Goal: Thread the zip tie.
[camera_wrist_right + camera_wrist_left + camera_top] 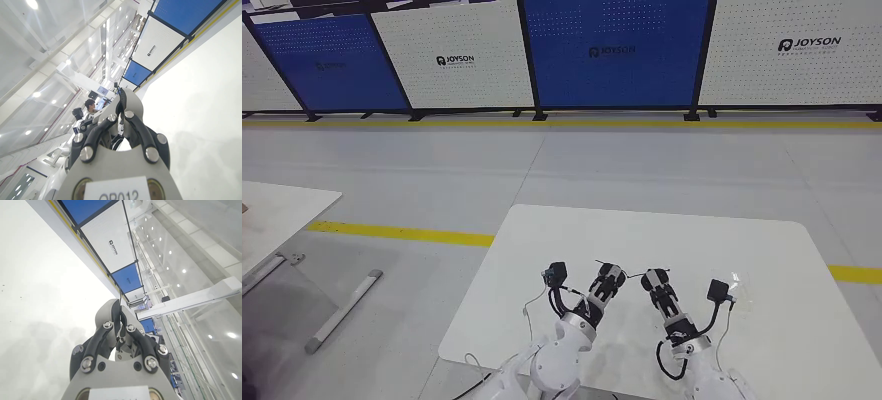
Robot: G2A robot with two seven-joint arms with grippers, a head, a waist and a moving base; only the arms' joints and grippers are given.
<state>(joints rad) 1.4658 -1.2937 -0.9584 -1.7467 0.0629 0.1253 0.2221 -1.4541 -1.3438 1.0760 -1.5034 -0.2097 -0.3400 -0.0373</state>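
Note:
Both grippers hover close together over the front part of the white table (672, 235). My left gripper (610, 272) is shut on a thin black zip tie; its strap end (119, 293) pokes out past the fingertips. My right gripper (654, 278) is also shut on the zip tie, and the small square head (115, 84) sticks out beyond its pads. In the top view the tie (630, 272) shows as a fine dark line between the two grippers. How the tie runs between the pads is hidden.
The table's far half and right side are bare. A second white table (277, 215) stands off to the left across a gap of floor. Blue and white panels (612, 50) line the back behind a yellow floor stripe (402, 233).

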